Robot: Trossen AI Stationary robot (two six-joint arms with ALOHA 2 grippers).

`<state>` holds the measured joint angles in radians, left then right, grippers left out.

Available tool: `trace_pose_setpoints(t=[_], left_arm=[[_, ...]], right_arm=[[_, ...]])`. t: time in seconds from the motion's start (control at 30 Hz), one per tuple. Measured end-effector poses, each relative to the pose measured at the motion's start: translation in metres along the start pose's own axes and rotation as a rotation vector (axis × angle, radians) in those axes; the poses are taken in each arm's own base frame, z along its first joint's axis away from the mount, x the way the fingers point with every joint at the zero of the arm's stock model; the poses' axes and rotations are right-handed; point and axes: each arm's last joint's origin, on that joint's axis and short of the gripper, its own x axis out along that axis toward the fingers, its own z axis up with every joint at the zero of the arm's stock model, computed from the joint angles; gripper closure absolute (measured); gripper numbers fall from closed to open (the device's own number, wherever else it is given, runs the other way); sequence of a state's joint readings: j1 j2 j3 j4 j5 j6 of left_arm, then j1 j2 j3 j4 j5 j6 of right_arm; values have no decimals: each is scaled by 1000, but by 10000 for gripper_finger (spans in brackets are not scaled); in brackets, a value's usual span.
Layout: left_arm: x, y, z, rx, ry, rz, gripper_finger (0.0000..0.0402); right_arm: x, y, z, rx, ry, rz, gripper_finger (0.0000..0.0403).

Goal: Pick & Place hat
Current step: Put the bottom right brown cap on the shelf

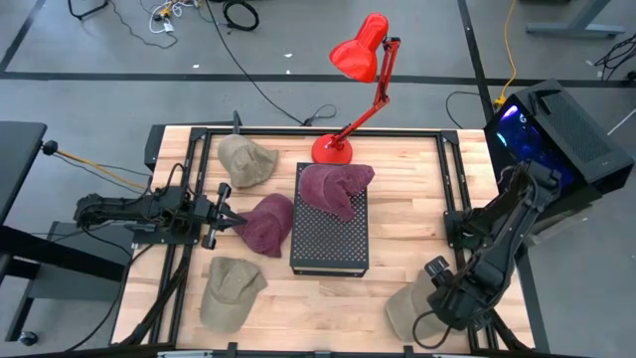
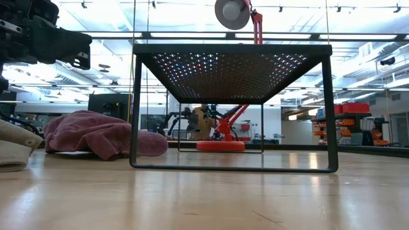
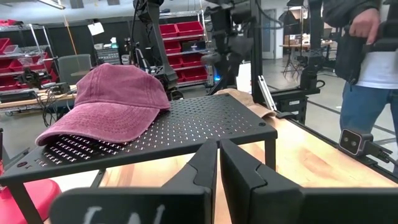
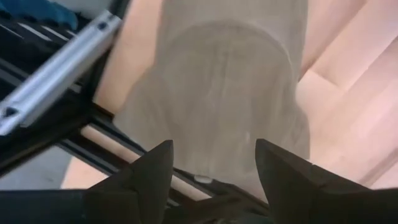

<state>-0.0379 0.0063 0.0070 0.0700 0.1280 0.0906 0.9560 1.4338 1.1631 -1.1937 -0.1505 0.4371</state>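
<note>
In the high view, a black perforated stand (image 1: 331,234) is seen in the middle of the wooden table (image 1: 397,298), with a maroon cap (image 1: 336,187) laid on its far end, close to the base of a red desk lamp (image 1: 358,80). A second maroon cap (image 1: 268,224) lies on the table just beside the stand's left edge. Two tan caps are placed on the left half — one (image 1: 244,159) at the far side, one (image 1: 231,290) at the near side — and a third tan cap (image 1: 409,310) lies near the front right corner. The left gripper (image 1: 231,221) is held level, its tip well above the left edge of the maroon cap on the table. The right gripper (image 1: 437,316) is lowered over the tan cap at the front right.

In the low view, the stand is seen from beneath, with the maroon cap on the table to its left and a tan cap at the picture's left edge.

In the left wrist view, the left gripper's fingers (image 3: 239,171) are pressed nearly together with nothing between them; the cap on the stand is seen ahead, and a person (image 3: 370,68) stands beyond the table.

In the right wrist view, the right gripper's fingers (image 4: 155,177) are spread wide above the tan cap — nothing is grasped.
</note>
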Motion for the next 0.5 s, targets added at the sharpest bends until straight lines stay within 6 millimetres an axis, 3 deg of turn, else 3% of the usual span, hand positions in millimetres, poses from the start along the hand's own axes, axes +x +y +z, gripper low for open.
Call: trace_pose_setpoints(t=[0.5], left_arm=[[0, 0, 0, 0, 0, 0, 376]], right_arm=[[32, 0, 15, 34, 76, 12, 175]])
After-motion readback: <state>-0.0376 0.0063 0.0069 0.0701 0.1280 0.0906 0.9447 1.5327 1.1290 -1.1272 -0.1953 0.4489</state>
